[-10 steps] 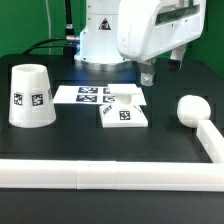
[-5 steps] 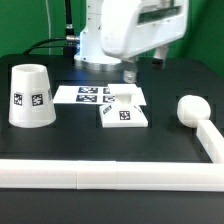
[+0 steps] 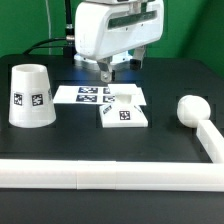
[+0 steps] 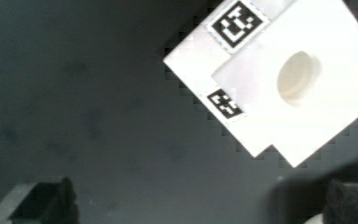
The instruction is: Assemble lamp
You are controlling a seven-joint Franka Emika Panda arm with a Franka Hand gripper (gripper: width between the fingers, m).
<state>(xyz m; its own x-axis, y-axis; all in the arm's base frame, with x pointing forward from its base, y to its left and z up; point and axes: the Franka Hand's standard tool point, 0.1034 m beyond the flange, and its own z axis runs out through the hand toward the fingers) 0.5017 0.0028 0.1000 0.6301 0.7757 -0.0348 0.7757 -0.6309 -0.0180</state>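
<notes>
We see our claw (image 3: 108,76) hang open and empty over the dark table (image 3: 170,140), fingers (image 4: 34,200) wide apart. The base (image 3: 125,116) lies flat near it. The shade (image 3: 30,96) stands well apart at the exterior view's left; the bulb (image 3: 190,108) at its right, by the rail (image 3: 110,175).
</notes>
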